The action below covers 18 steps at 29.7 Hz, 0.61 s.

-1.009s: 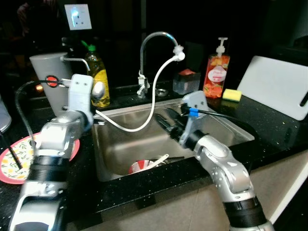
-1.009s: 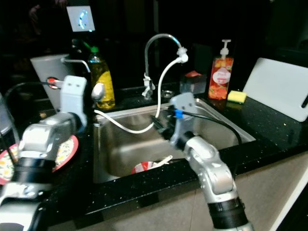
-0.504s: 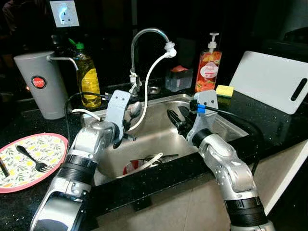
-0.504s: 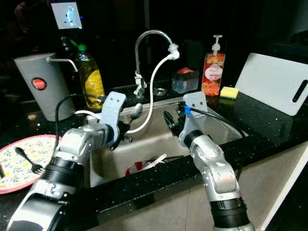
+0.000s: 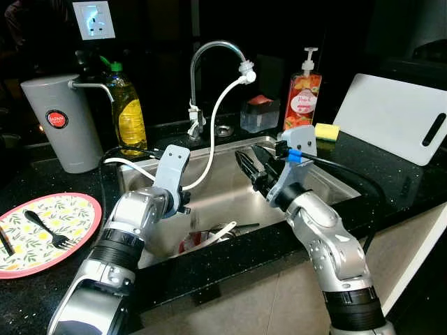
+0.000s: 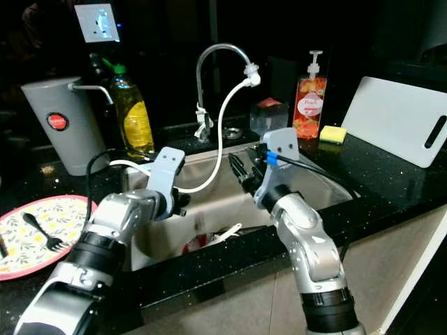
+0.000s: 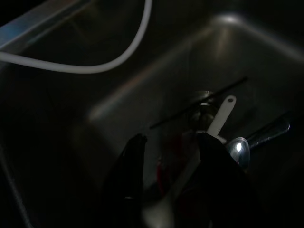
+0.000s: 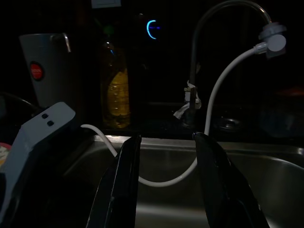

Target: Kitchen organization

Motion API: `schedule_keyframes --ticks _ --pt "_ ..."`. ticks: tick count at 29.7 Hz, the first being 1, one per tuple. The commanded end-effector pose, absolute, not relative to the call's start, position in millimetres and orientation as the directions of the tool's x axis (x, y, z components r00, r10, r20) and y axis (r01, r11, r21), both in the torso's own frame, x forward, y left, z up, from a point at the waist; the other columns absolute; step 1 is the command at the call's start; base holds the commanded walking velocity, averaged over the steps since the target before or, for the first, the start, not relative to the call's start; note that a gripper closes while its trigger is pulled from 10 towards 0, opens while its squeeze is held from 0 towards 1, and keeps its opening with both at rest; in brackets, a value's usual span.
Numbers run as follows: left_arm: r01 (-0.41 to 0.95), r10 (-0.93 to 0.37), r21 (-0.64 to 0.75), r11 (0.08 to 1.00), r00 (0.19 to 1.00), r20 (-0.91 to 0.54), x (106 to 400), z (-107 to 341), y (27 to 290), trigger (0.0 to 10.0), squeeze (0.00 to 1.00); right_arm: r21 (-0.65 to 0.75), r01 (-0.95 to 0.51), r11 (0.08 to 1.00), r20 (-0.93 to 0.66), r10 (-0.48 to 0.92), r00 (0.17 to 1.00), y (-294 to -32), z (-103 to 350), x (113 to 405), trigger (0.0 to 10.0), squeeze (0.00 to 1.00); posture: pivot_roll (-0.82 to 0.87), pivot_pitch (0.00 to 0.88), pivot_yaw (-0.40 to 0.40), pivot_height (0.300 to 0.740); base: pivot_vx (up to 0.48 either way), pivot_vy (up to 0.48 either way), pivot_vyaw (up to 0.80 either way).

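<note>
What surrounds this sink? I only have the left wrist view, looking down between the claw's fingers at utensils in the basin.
Observer: A patterned plate with a black fork on it lies on the dark counter, on the robot's left of the sink.
Operator: Where is the other arm?
Observer: The right claw hangs above the sink's right half, fingers apart, holding nothing.
Operator: Anything standing behind the basin?
Observer: A bottle of yellow liquid stands on the counter to the left of the faucet.
</note>
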<state>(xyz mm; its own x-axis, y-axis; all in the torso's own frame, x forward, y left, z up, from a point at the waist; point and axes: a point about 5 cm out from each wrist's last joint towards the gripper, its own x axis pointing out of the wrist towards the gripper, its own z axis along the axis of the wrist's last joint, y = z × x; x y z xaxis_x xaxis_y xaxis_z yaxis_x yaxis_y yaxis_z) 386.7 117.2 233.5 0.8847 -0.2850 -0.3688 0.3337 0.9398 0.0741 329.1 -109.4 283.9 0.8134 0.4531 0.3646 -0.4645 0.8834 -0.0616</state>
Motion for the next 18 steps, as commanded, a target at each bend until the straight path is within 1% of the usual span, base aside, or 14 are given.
schedule_keyframes --ticks 1,9,13,15,18 --pt "0.306 -0.274 0.047 0.951 0.903 -0.329 389 242 120 10.0 0.00 -0.064 -0.489 0.870 0.390 0.473 0.790 -105 286 325 10.0 0.00 -0.08 0.031 0.043 0.740 0.000 0.000 0.00" --pt "0.238 -0.224 0.033 0.971 0.945 -0.238 388 268 130 10.0 0.00 -0.070 -0.527 0.847 0.407 0.506 0.760 -101 288 321 10.0 0.00 -0.08 0.034 0.042 0.740 0.000 0.000 0.00" --pt "0.208 -0.200 0.012 0.978 0.955 -0.221 384 278 138 10.0 0.00 -0.101 -0.595 0.797 0.404 0.580 0.708 -92 286 313 10.0 0.00 -0.08 0.034 0.041 0.740 0.000 0.000 0.00" --pt "0.200 -0.194 0.006 0.980 0.956 -0.219 384 279 140 10.0 0.00 -0.110 -0.605 0.789 0.401 0.592 0.699 -90 286 312 10.0 0.00 -0.08 0.032 0.041 0.740 0.000 0.000 0.00" --pt "0.149 -0.147 -0.010 0.989 0.966 -0.214 383 282 151 10.0 0.00 -0.117 -0.629 0.769 0.397 0.617 0.680 -87 284 309 10.0 0.00 -0.07 0.031 0.040 0.740 0.000 0.000 0.00"
